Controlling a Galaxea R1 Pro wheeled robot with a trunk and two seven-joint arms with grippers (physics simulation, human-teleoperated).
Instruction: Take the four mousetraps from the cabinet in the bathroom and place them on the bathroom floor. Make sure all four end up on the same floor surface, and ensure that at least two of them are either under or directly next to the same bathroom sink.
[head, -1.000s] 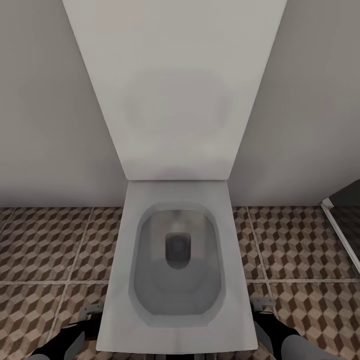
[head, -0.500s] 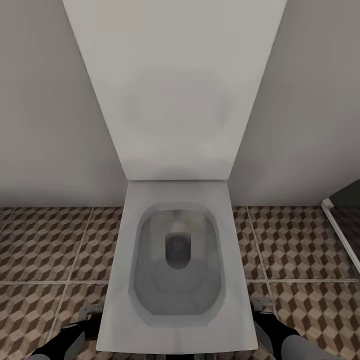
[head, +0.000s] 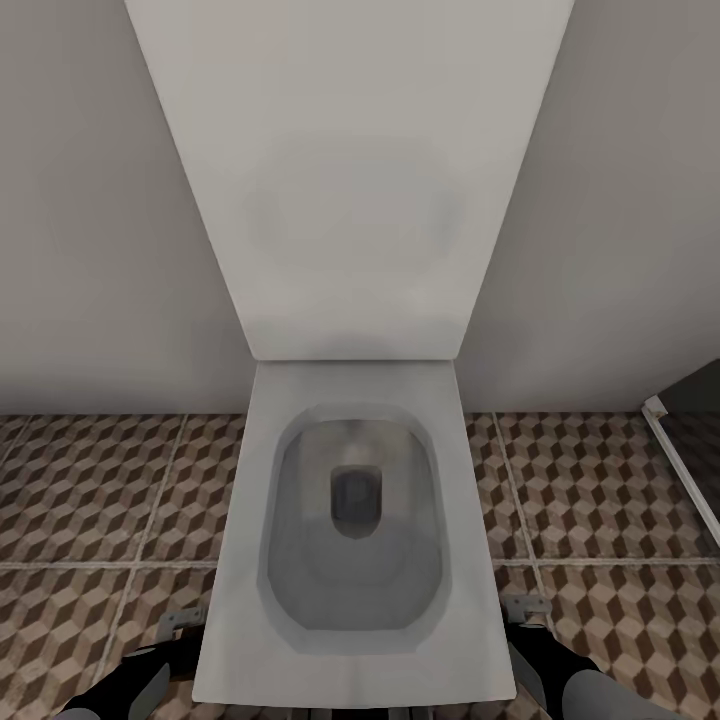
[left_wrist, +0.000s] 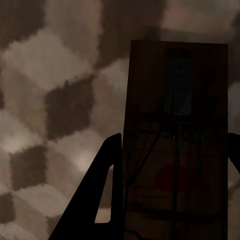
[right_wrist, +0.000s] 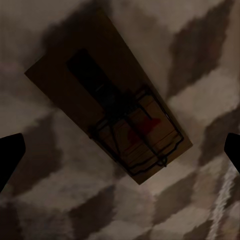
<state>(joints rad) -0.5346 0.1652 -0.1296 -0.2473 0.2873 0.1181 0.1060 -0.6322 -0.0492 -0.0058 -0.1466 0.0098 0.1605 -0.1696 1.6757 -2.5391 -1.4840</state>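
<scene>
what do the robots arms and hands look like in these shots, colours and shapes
In the head view each arm ends in a black, rounded segment with a pale grey panel and a small grey metal bracket: left hand, right hand. In the wrist views the fingers are plain black, flat and tapering to points. No cables or markings are visible.

No text, label, brand, number or sign can be read in any view. The mousetrap (right_wrist: 107, 117) at the centre of the right wrist frame carries a small red mark — a blurred patch, not legible — and the mousetrap (left_wrist: 175, 145) in the left wrist frame shows a similar faint red smudge.
</scene>
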